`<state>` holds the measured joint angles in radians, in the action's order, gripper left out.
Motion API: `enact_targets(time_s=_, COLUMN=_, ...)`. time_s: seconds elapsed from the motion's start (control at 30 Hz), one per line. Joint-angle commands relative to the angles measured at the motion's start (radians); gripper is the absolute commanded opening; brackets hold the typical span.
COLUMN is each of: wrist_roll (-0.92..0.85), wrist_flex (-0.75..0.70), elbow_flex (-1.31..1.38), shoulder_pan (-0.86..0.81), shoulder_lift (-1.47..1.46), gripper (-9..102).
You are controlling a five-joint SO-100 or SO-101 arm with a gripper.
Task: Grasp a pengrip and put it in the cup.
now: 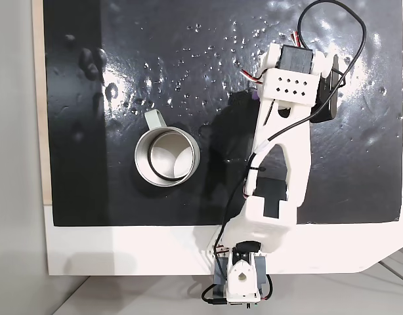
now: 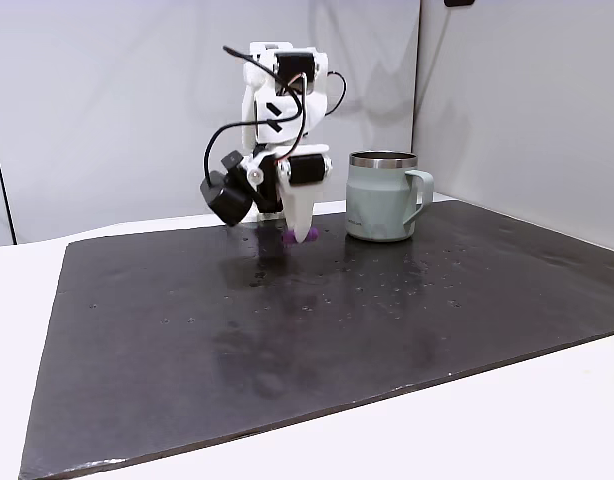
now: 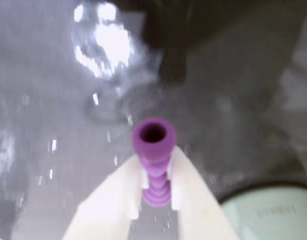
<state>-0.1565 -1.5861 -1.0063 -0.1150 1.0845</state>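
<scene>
One fixed view looks straight down on the black mat (image 1: 155,65); the other faces it low from the front. Both share the cup (image 1: 167,157). The wrist view hovers close above the mat.

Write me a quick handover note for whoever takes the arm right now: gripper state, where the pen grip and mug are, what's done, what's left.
Gripper: shut on the small purple ribbed pengrip, low over the black mat.
Pale grey-white mug with side handle: upright on the mat, beside the gripper, apart from it; nothing visible inside it in a fixed view.
Done: pengrip grasped.
Left: lift, carry over the mug, release inside.
</scene>
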Motion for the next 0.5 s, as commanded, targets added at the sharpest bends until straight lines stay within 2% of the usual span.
enact_targets(time_s=0.0, wrist_roll=0.018, wrist_flex=-0.069, elbow_flex=0.101, shoulder_pan=0.020, shoulder_lift=0.169, gripper=0)
enact_targets(time_s=0.47, wrist_roll=0.002, wrist_flex=-0.106, elbow_flex=0.101, shoulder_pan=0.057, shoulder_lift=0.571, gripper=0)
